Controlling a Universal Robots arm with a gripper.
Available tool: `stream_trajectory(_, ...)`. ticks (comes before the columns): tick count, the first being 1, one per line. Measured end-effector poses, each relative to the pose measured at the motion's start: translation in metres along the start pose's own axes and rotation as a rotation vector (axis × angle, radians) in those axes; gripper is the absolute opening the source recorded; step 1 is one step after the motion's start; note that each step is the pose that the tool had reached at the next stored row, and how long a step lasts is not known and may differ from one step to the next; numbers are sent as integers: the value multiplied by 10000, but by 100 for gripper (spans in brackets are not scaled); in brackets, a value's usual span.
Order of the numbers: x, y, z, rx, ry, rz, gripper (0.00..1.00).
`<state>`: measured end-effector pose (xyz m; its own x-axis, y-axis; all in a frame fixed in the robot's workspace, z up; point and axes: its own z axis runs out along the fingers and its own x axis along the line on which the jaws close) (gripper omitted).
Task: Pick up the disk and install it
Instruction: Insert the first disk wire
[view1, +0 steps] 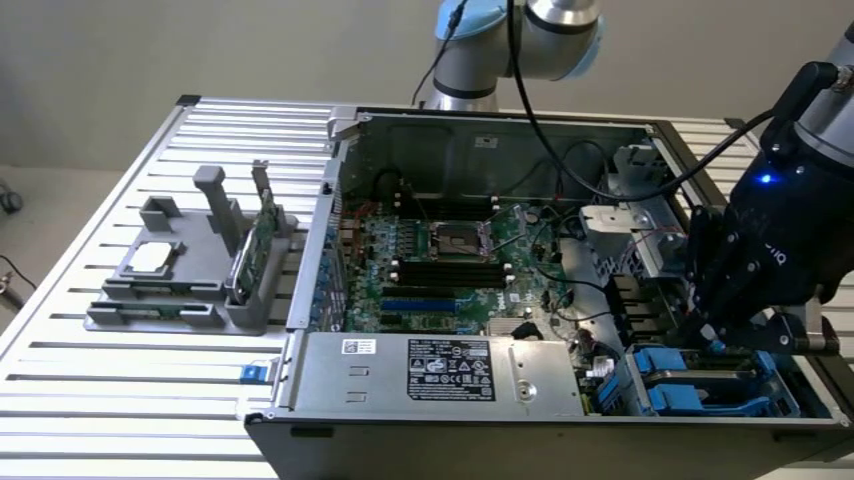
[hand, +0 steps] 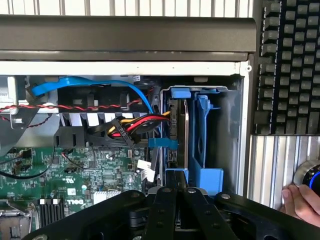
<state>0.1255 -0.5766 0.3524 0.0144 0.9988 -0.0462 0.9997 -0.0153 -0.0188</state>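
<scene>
1. Open computer case (view1: 534, 330): the drive bay (view1: 701, 385) sits at its front corner, toward the exterior view's right.
2. There the gripper (view1: 727, 335), closed, seemingly pinches the blue-framed disk (hand: 187, 137), standing partly in the bay.
3. Insertion step; seating calls for a straight push.

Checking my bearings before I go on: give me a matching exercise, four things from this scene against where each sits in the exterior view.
1. black gripper
2. silver box-shaped power supply with white label
3. grey plastic parts stand
4. green motherboard

A. on the slatted metal table, exterior view's left
B. along the open computer case's near edge
C. middle of the case
D. over the blue drive bay, exterior view's right

Pairs: 1-D, 2-B, 3-A, 4-C
</scene>
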Motion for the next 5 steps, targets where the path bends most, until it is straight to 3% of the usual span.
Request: stream_trajectory(5,0,0,0,0,14,1,11)
